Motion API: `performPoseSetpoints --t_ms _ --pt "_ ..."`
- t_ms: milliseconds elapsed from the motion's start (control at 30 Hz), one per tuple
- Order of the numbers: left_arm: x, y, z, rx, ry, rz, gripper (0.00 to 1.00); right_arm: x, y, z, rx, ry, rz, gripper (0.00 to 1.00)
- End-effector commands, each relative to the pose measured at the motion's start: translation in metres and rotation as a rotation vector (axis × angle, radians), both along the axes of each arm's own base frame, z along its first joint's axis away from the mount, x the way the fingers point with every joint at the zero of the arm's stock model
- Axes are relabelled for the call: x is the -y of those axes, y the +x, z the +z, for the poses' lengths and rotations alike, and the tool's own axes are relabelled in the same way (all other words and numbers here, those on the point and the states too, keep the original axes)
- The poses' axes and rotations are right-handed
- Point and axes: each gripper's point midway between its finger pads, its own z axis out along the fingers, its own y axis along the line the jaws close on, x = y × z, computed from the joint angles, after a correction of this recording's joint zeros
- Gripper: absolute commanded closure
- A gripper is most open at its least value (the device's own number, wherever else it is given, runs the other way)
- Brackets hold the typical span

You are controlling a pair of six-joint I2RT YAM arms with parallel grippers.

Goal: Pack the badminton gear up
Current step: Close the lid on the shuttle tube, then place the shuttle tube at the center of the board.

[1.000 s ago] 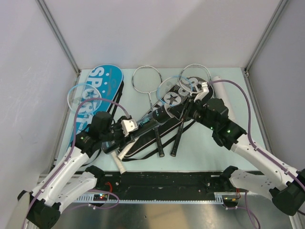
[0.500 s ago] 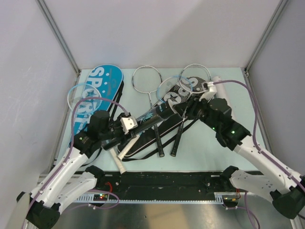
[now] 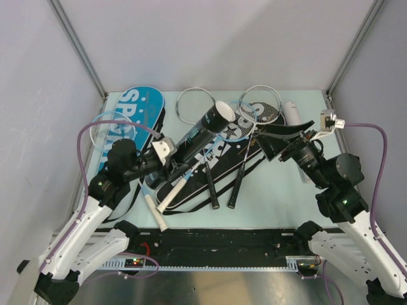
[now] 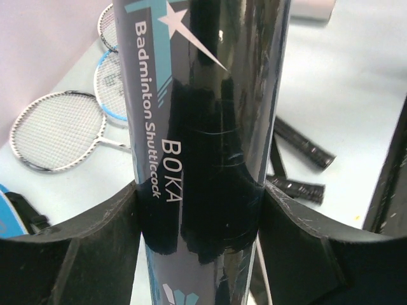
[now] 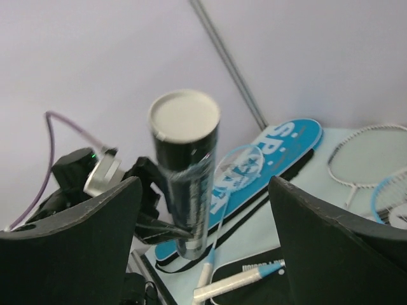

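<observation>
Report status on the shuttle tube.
Left end effector shut on black shuttle tube, tilted up. Right end effector open, clear of it. Rackets lie across black bag below.

We log the tube (image 4: 210, 159) as glossy black plastic, mirror-like, with printed lettering. Its cap (image 5: 184, 115) looks matt white. Left fingers (image 4: 70, 248): matt black plastic, scuffed edges. Racket (image 4: 60, 130): thin shiny metal frame. Blue bag (image 5: 267, 159) seems smooth cloth. Tabletop (image 3: 286, 190): pale, smooth, matt.
</observation>
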Motion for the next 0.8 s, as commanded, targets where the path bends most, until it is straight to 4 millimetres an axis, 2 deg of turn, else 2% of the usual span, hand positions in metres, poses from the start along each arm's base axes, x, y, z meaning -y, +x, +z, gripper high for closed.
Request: performPoseSetpoints --t_ms 0,133,300,500,667,767 --pt "0.019 0.001 0.061 -0.039 -0.224 0.007 0.83 -0.017 -0.019 0.023 0.174 0.016 0.084 0.11" --pt "0.033 0.001 0.077 -0.107 -0.328 -0.005 0.83 -0.039 -0.016 0.020 0.189 0.001 0.110 0.07" --pt "0.048 -0.006 0.096 -0.152 -0.485 -0.061 0.82 -0.071 0.003 0.006 0.124 0.021 0.144 0.07" --pt "0.060 -0.009 0.090 -0.217 -0.522 -0.084 0.81 -0.113 0.021 0.002 0.087 0.065 0.208 0.08" --pt "0.062 -0.008 0.078 -0.231 -0.507 -0.082 0.78 -0.150 0.026 -0.012 0.060 0.041 0.294 0.10" --pt "0.063 -0.008 0.069 -0.244 -0.498 -0.081 0.78 -0.165 0.027 -0.018 0.051 0.048 0.336 0.11"
